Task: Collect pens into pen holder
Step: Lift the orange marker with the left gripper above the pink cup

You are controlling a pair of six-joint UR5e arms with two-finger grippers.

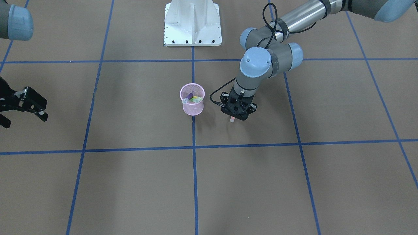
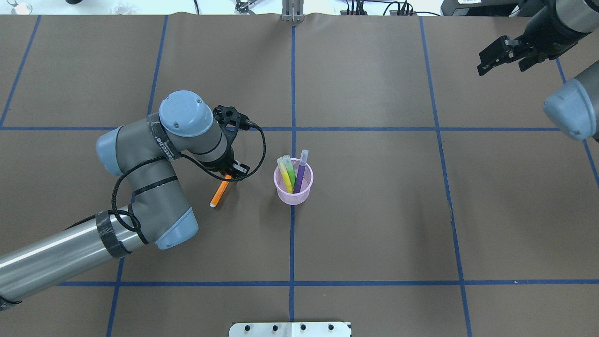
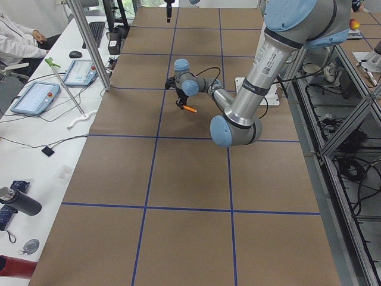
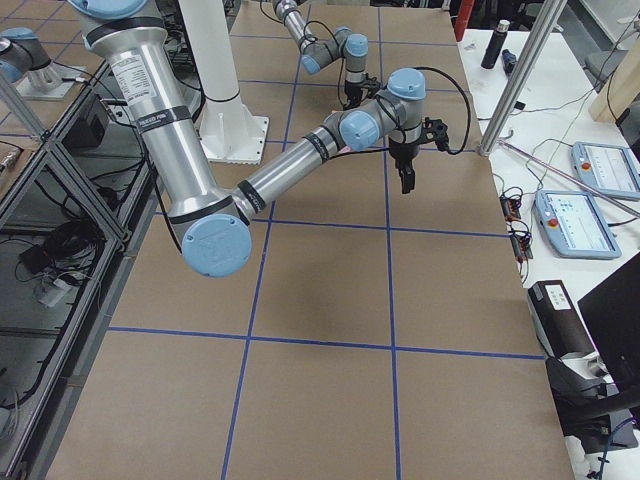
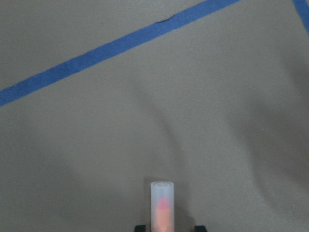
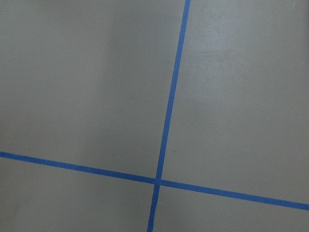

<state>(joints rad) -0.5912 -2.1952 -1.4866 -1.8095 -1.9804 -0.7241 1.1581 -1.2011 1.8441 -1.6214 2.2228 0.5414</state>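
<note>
the orange pen [image 2: 219, 193] is sitting just left of the pen holder [image 2: 294, 198], slanting with its far end up inside the left gripper [image 2: 229, 173] and its near end pointing toward the robot. in the left wrist view its pale translucent cap [image 5: 161, 193] is poking out from between the two fingers, but the gripper is still looking part open around the barrel. the pen is resting on the table [image 2: 374, 224].

the pen is looking light, stiff and smooth, so it is likely swinging or slipping easily in a pinch this close to one end. gripping nearer the middle of the barrel would be steadying it for a tip-down drop.

the pink mesh holder is standing upright on a blue tape line [image 2: 292, 243], already carrying the yellow pen [image 2: 283, 175], the green pen [image 2: 290, 172] and the purple pen [image 2: 302, 169], all leaning toward the far side. it is looking light enough to tip if bumped.

the right gripper [image 2: 503, 65] is hovering far off at the right, fingers spread and holding nothing.
</note>
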